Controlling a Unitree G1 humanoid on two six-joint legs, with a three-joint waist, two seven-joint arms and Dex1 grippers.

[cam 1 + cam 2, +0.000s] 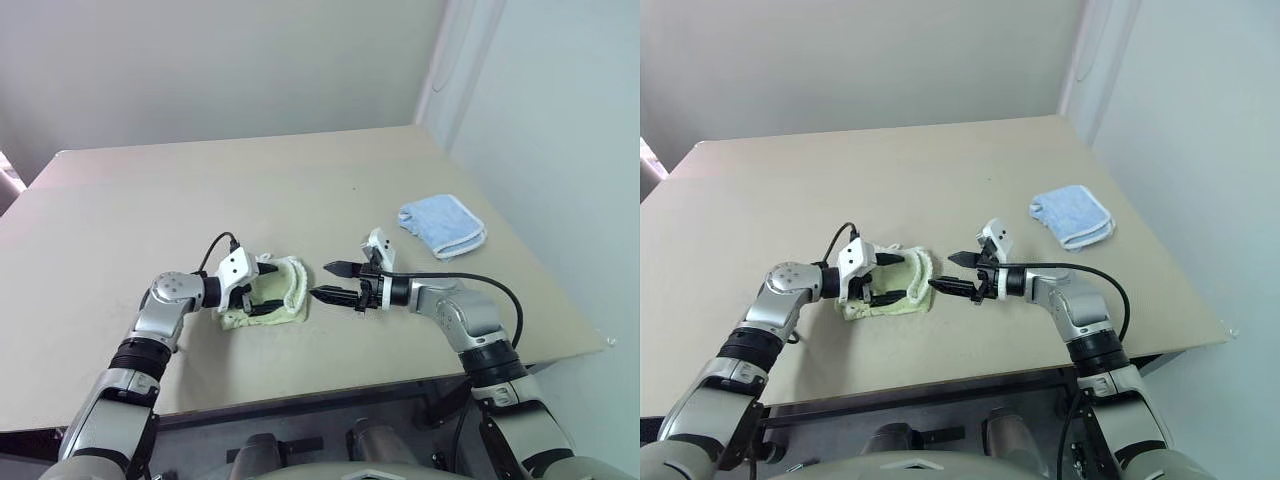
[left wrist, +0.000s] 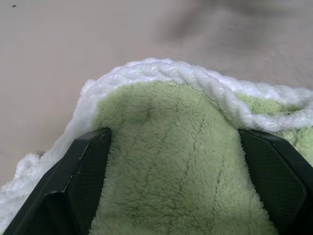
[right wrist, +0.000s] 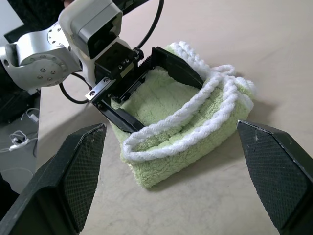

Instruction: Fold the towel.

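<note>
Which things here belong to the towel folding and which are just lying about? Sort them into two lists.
Belongs to the job:
- green towel, folded on the table
- left gripper, open, fingers either side of the towel
- right gripper, open, just beside the towel

Lying about:
- light blue towel, folded, off to the right
- table

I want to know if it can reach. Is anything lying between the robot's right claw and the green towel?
No. The stretch of table between the right claw and the green towel is bare, as the right wrist view shows most plainly.

Left gripper (image 3: 159, 93) spread over folded towel (image 3: 195, 127) on table (image 3: 274, 44).
</note>
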